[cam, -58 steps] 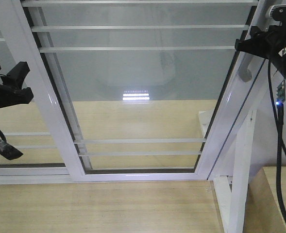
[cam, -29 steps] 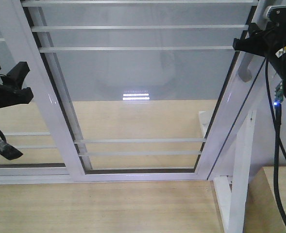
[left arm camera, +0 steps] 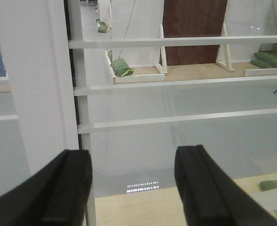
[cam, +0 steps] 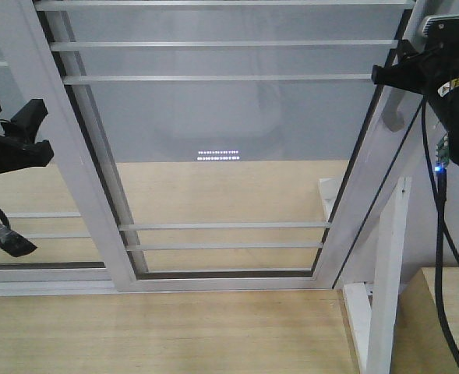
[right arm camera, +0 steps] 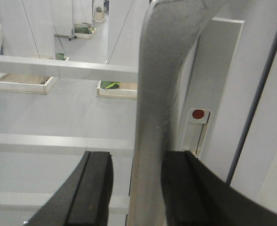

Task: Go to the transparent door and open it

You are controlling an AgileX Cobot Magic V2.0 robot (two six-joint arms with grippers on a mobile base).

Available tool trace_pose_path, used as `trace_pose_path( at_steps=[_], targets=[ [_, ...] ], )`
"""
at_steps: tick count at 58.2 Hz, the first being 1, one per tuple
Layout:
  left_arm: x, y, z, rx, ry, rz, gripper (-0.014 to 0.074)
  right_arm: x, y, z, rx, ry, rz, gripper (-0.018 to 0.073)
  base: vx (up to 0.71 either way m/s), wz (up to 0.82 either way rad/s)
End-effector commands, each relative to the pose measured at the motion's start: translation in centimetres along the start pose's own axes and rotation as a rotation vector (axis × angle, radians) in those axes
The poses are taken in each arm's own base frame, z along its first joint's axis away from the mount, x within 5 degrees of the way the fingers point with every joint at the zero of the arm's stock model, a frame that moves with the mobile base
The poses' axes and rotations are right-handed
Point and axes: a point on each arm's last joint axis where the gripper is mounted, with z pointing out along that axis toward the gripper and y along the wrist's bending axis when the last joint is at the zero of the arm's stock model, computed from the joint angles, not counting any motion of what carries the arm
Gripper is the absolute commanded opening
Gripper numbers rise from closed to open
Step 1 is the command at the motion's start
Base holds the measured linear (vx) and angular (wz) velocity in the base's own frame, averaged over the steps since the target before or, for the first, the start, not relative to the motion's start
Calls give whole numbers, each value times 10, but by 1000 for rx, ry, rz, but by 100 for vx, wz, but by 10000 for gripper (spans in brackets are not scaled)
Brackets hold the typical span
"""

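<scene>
Risk: a pull now could slip off the handle [right arm camera: 157,84]. My right gripper [right arm camera: 137,188] straddles it, part open and not clamped. One pad [right arm camera: 96,188] stands apart from the bar, the other sits right against it. Closing off-centre could twist the wrist or scrape the lock plate [right arm camera: 197,129] behind.

The door [cam: 229,132] is dead ahead and fills the front view, with its handle on the right frame, between my right jaws.

My left gripper [left arm camera: 133,183] is wide open and empty, facing the glass beside the left frame without touching it.
</scene>
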Motion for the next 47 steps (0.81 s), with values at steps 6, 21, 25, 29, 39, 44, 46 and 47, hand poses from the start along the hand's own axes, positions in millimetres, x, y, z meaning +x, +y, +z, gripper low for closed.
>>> trace_pose_path(
  at_steps=[6,21,25,29,39,44,46,47],
  targets=[
    [-22,-2,0,9,-131,-11,512,-34,-7,-4,45,-181,-6,350,0,0],
    [-22,-2,0,9,-131,-11,512,-25,-6,2,55,-202,-24,350,0,0],
    [-22,-2,0,9,-131,-11,512,-22,-6,4,59,-216,-25,350,0,0],
    [-22,-2,0,9,-131,-11,512,-20,-6,5,65,-224,-23,350,0,0],
    [-22,-2,0,9,-130,-11,512,-11,-8,10,86,-215,-3,350,0,0],
    [-22,-2,0,9,-130,-11,512,-10,-8,14,88,-215,-2,350,0,0],
    [-21,-2,0,9,-127,-11,512,-11,-8,17,88,-220,-1,350,0,0],
    [-21,-2,0,9,-127,-11,512,-11,-8,18,88,-218,0,350,0,0]
  ],
)
